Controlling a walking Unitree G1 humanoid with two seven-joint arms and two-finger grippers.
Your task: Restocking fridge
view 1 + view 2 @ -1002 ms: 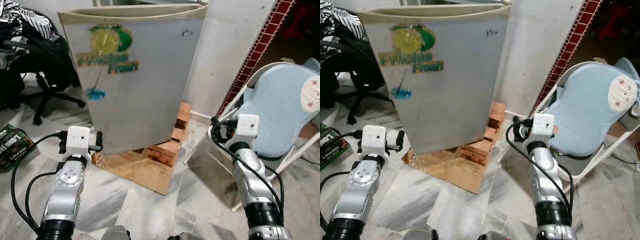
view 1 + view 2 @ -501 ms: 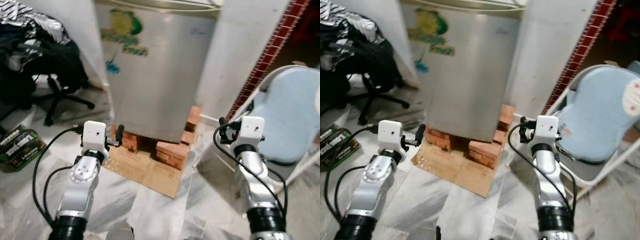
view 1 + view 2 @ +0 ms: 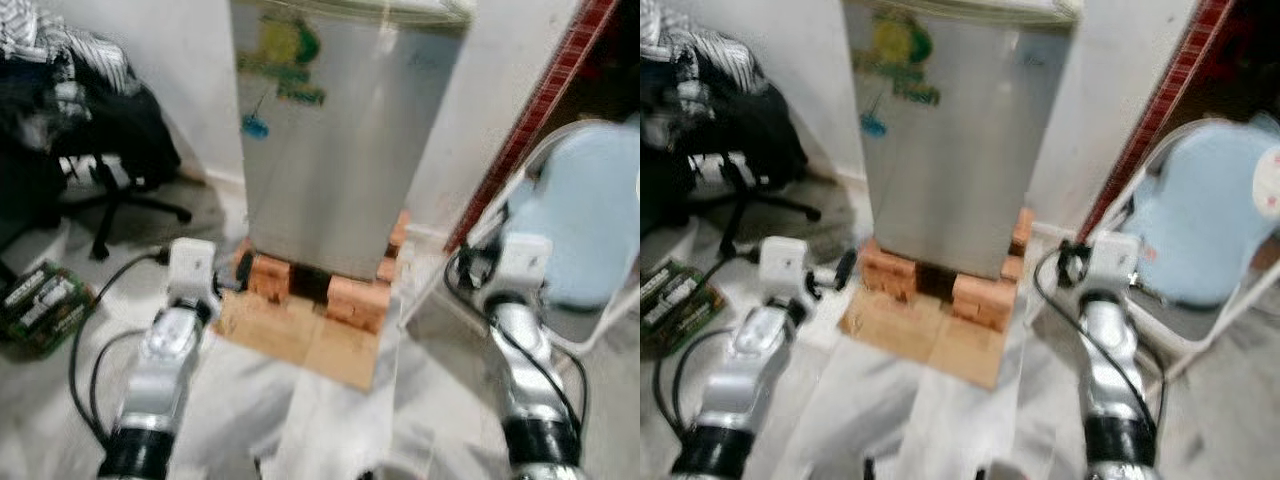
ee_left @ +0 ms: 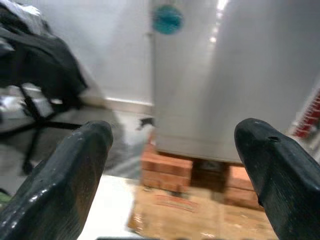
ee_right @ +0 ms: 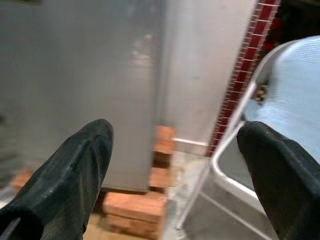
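A small silver fridge with a green and yellow sticker stands shut on red bricks over a flattened cardboard sheet. My left gripper hovers low at the fridge's front left corner, by a brick. In the left wrist view its fingers are spread wide with nothing between them, facing the fridge. My right gripper hangs to the right of the fridge, open and empty. Its fingers frame the fridge's side and the wall. Both eye views are blurred.
A black office chair piled with clothes stands on the left. A green box lies on the marble floor near it. A folding chair with a light blue cushion stands close on the right, beside a red tiled strip.
The fridge door, swung out towards me a second ago, has closed against the body. The view has shifted and blurred. Both grippers stay in front.
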